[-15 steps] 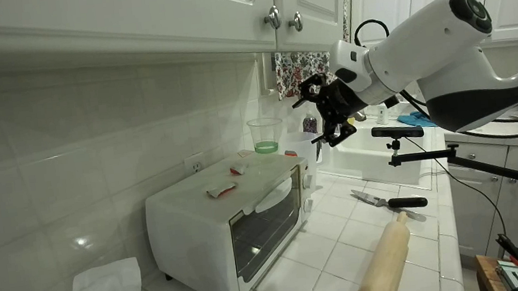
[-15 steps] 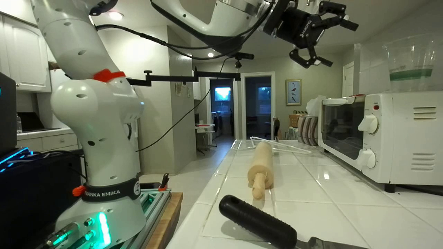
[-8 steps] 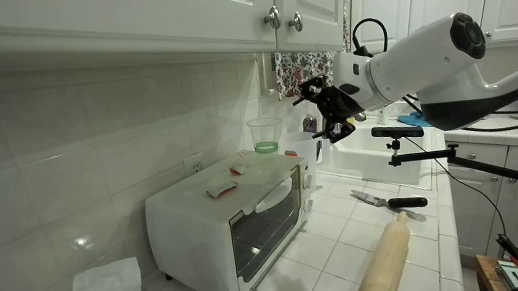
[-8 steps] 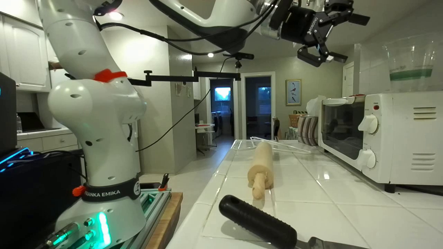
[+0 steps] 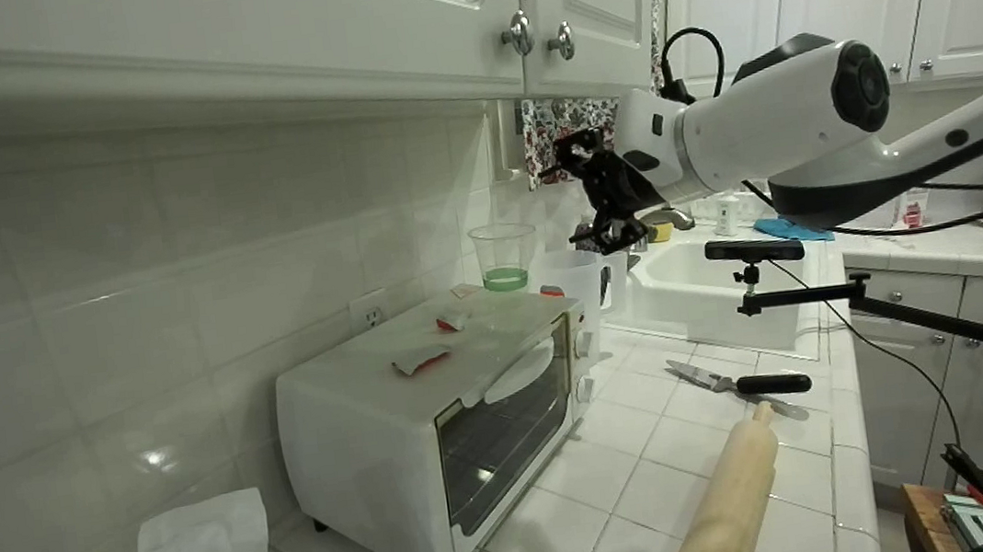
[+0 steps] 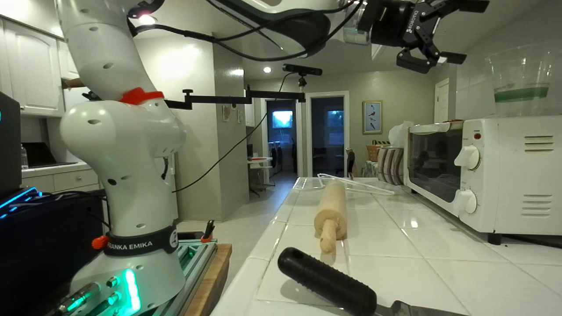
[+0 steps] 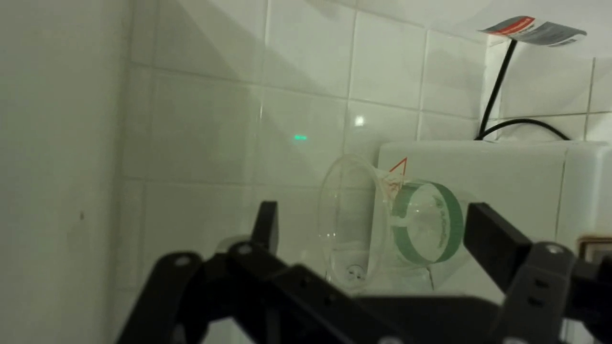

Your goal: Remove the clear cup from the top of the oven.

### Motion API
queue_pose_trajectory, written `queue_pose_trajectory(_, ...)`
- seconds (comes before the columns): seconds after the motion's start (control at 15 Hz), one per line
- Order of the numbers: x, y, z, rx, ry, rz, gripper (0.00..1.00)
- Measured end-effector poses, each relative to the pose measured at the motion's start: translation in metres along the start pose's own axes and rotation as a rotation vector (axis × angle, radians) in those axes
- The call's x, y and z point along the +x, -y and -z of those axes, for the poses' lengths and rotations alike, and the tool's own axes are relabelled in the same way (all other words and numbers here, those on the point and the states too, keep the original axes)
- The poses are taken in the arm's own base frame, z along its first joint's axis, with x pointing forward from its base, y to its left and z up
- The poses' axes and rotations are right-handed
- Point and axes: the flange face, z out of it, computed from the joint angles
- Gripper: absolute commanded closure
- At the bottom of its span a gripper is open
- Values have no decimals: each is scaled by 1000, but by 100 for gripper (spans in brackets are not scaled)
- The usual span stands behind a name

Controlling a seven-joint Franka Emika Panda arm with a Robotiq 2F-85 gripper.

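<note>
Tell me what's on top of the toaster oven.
On the oven: the clear cup, a small flat piece near it, and two red-and-white scraps. Anything beneath the scraps is covered and can't be seen.

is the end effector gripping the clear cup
No: in both exterior views, the end effector hangs open with a gap between it and the clear cup on the oven.

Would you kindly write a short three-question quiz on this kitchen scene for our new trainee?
1. True or false: the gripper is holding the cup.
2. Which colour is the cup's band: (a) red, (b) green or (c) blue?
3. Where does the rolling pin lie?

Key: 1. False: the gripper is open and apart from the cup. 2. (b) green. 3. On the counter, in front of the oven.
</note>
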Motion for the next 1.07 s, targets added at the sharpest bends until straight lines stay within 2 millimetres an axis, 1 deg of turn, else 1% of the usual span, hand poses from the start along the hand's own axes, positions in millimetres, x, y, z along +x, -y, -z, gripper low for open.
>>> queue_pose_trajectory(0.13,3,-2,-9,-7,0,-23,0)
queue_pose_trajectory(0.33,10,1,-21,5,-7,-65,1)
queue_pose_trajectory(0.4,12,3,-25,11,-15,-77,11)
queue_pose_trajectory(0.6,19,5,-32,22,-41,-102,22)
queue_pose_trajectory(0.67,20,5,-34,22,-49,-109,18)
queue_pose_trajectory(0.8,23,5,-36,23,-66,-119,29)
queue_pose_trajectory(0.87,25,4,-37,23,-73,-122,36)
queue_pose_trajectory(0.93,25,4,-38,23,-78,-124,39)
queue_pose_trajectory(1.0,26,4,-39,23,-80,-130,39)
queue_pose_trajectory(1.07,27,5,-40,24,-82,-134,49)
